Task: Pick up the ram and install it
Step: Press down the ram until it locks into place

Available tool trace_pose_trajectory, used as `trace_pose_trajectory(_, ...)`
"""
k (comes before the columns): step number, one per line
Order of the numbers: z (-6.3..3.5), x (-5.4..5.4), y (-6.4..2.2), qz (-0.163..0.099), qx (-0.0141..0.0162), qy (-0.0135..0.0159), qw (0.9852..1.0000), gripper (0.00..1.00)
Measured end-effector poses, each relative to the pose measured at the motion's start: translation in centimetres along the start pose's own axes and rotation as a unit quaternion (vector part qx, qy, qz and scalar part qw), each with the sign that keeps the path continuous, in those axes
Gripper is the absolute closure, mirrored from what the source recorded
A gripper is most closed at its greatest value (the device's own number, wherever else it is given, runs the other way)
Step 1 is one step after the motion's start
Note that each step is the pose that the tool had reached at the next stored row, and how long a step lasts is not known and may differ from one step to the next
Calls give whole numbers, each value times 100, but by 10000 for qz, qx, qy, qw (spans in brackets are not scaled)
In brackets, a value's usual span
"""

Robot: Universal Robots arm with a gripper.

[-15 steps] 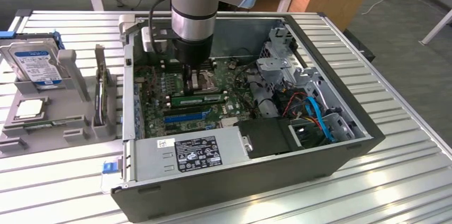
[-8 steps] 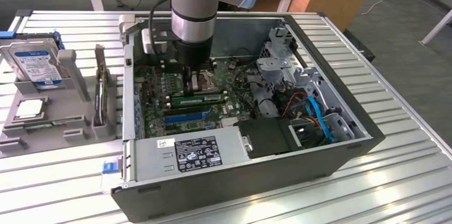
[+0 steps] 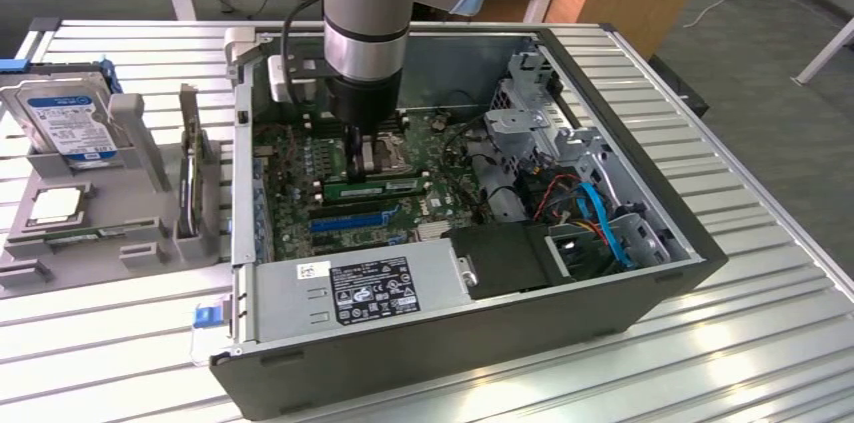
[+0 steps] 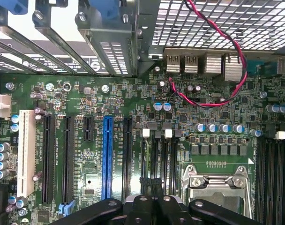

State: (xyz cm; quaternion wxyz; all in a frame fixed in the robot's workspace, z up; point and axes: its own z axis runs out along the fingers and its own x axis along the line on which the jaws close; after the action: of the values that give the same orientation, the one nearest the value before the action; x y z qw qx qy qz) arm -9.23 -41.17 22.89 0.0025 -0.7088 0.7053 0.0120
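**End effector clenched over the slot bank, ram right beside it**

End effector clenched, fingers pressed together. Nothing seen between them. Hangs low inside the open PC case, over the motherboard, by the CPU socket.

The ram sits just in front of the tip in the exterior view, lying along the memory slots between socket and blue slot. Can't tell if seated or merely resting, or if touched.

Case takes up mid-bench. Parts holder with hard drive stands at the bench edge on the exterior view's left.

Handling, as a judgement: light, stiff, thin, brittle under twist. Best held flat across both faces near mid-length or by the bare top edge. Keep off chips and contact edge. Needs even, straight push.
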Motion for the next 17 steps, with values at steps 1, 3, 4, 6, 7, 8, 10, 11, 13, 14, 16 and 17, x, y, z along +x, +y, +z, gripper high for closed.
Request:
trace_pose_trajectory(1, 3, 0, 0, 0, 0, 0, 10000, 90)
trace_pose_trajectory(3, 9, 0, 0, 0, -1, 1, 10000, 90)
trace_pose_trajectory(4, 12, 1, 0, 0, 0, 1, 10000, 90)
trace_pose_trajectory(6, 17, 1, 0, 0, -1, 2, 10000, 90)
trace_pose_trajectory(7, 20, 1, 0, 0, -1, 2, 10000, 90)
trace_pose_trajectory(8, 22, 1, 0, 0, -1, 1, 10000, 90)
trace_pose_trajectory(10, 23, 1, 0, 0, 0, 1, 10000, 90)
trace_pose_trajectory(11, 24, 1, 0, 0, -1, 1, 10000, 90)
trace_pose_trajectory(13, 24, 1, 0, 0, -1, 1, 10000, 90)
trace_pose_trajectory(14, 24, 1, 0, 0, -1, 1, 10000, 90)
trace_pose_trajectory(16, 27, 1, 0, 0, 0, 1, 10000, 90)
trace_pose_trajectory(17, 28, 2, 0, 1, -1, 1, 10000, 90)
